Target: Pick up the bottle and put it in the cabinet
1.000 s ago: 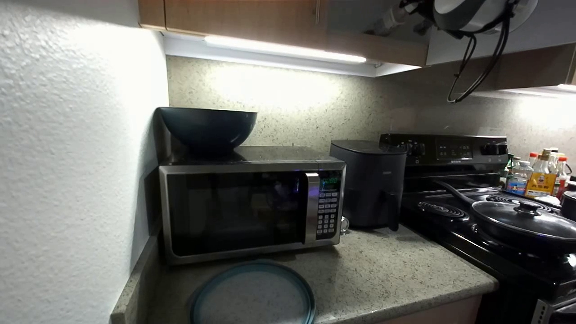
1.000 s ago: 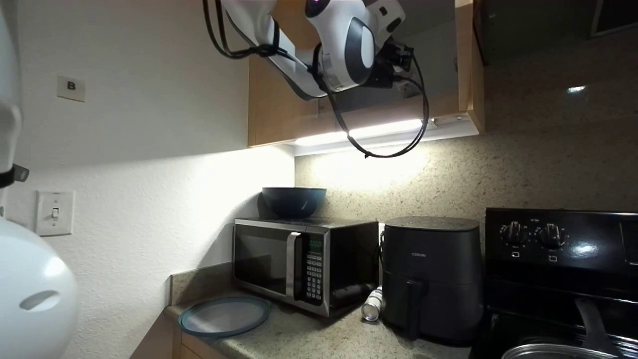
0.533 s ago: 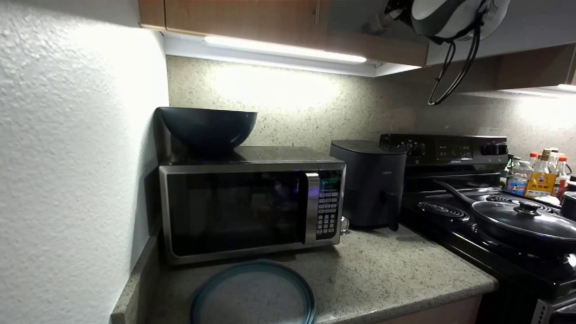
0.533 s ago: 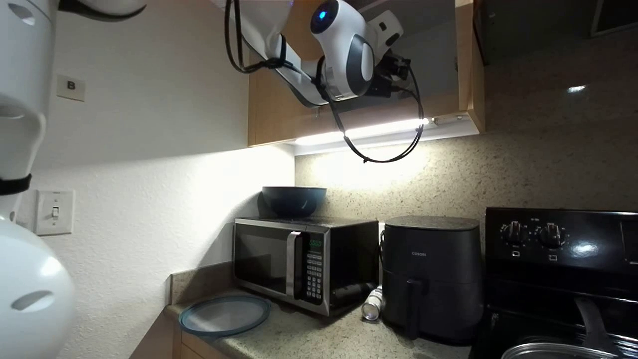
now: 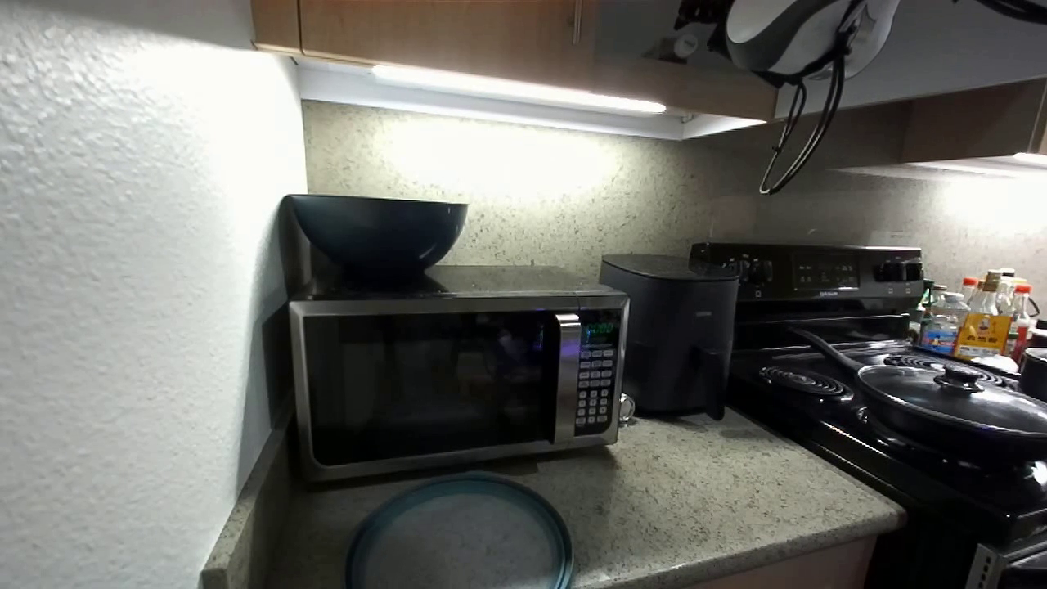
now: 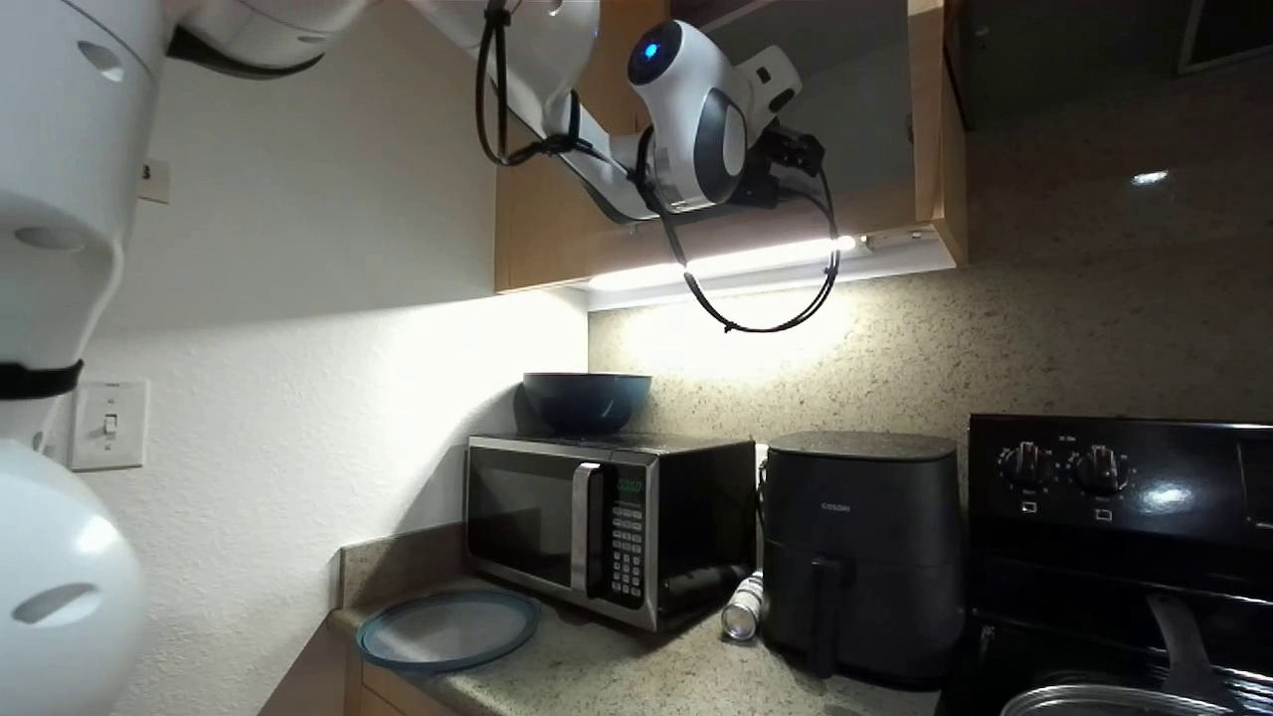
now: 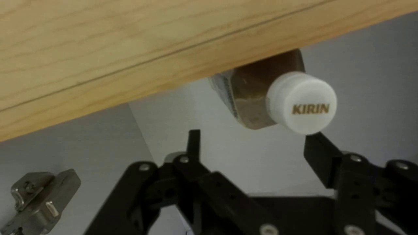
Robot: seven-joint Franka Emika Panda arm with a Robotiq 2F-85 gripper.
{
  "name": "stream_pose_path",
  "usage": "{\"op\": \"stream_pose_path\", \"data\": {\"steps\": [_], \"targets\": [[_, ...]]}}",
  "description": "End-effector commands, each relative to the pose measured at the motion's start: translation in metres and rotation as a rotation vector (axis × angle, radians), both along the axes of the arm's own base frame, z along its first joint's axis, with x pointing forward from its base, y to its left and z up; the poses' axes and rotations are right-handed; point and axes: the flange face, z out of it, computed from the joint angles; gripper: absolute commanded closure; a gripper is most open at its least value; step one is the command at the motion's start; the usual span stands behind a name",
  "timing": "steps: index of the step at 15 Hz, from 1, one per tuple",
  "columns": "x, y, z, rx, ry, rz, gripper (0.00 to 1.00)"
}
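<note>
Jaws spread wide and holding nothing, the gripper (image 7: 255, 140) faces the bottle (image 7: 273, 93) inside the cabinet (image 7: 163, 62), white cap (image 7: 303, 104) near and just beside the right-hand finger (image 7: 321, 160) in the wrist view, long axis slanting far and left.

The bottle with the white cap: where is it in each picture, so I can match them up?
In an exterior view: the bottle shows small near the top, right of centre.
In an exterior view: I can't make it out; the robot arm may hide it.
Wrist view: right of centre, mostly upper half, cap facing the camera.
Shared landmark: the wooden cabinet.
</note>
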Motion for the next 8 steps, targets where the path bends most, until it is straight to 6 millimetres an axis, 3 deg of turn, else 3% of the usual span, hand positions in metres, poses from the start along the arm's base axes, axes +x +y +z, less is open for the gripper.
{"op": "stream_pose_path", "data": {"steps": [1,3,8], "targets": [[-0.006,-0.01,-0.008,0.023,0.17,-0.01,0.0],[-0.016,-0.011,-0.022,-0.003,0.291,-0.024,0.0],[-0.06,-0.031,-0.007,-0.221,0.372,-0.15,0.0]]}}
